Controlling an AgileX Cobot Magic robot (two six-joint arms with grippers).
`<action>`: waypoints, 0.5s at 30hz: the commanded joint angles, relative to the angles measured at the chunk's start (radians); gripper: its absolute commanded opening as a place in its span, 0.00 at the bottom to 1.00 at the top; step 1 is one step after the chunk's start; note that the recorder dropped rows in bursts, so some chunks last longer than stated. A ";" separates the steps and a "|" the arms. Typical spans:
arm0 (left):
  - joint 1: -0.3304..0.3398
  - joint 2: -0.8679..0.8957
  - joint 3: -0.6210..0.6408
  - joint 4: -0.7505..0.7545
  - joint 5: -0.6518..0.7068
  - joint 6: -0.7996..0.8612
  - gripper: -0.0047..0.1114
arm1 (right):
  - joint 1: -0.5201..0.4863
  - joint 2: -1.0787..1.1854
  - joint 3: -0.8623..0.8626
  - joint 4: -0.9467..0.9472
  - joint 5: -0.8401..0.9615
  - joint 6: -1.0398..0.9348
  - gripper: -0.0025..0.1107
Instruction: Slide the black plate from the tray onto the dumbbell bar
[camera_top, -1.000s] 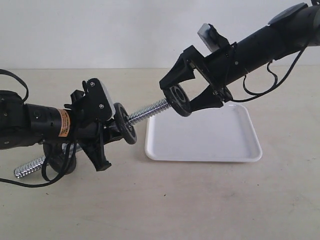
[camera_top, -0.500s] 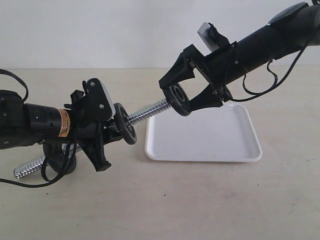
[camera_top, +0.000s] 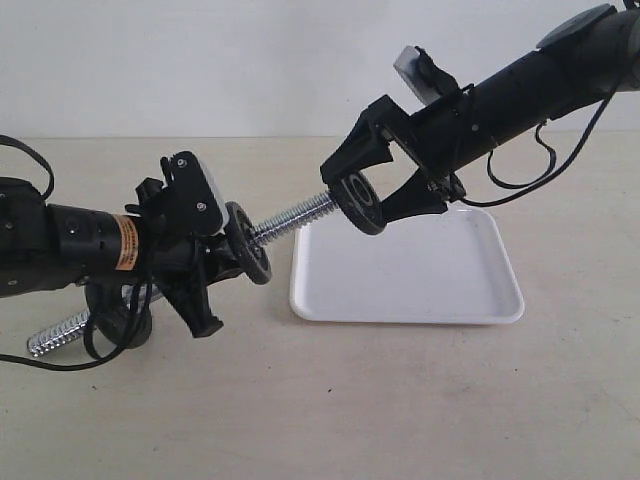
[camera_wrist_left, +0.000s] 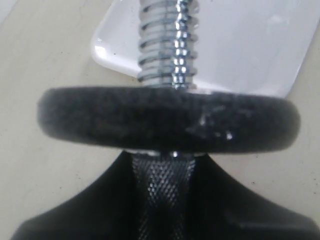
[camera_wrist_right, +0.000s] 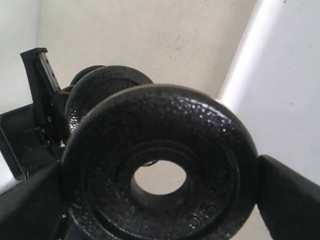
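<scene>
The small round matte-black plate (camera_top: 360, 205), clenched in the right end effector (camera_top: 356, 193), hangs at the threaded tip of the short chrome dumbbell bar (camera_top: 295, 216) that the left end effector (camera_top: 205, 262) grasps, hole apparently not yet over it; next it needs centring and pushing along, and the shallow white plastic tray (camera_top: 400, 310) lies empty.

We see a black disc (camera_wrist_left: 170, 120) sitting on the dumbbell bar (camera_wrist_left: 167, 45), whose threaded end shows with the white tray (camera_wrist_left: 250, 45) behind it.
</scene>
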 joint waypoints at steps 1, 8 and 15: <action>-0.003 -0.050 -0.026 -0.128 -0.433 -0.050 0.08 | -0.002 -0.028 -0.009 0.038 0.031 -0.062 0.02; -0.003 -0.050 -0.026 -0.231 -0.323 -0.076 0.08 | -0.002 -0.028 -0.009 0.019 0.031 -0.144 0.02; -0.003 -0.050 -0.026 -0.380 -0.163 -0.043 0.08 | -0.002 -0.028 -0.009 -0.003 0.031 -0.208 0.02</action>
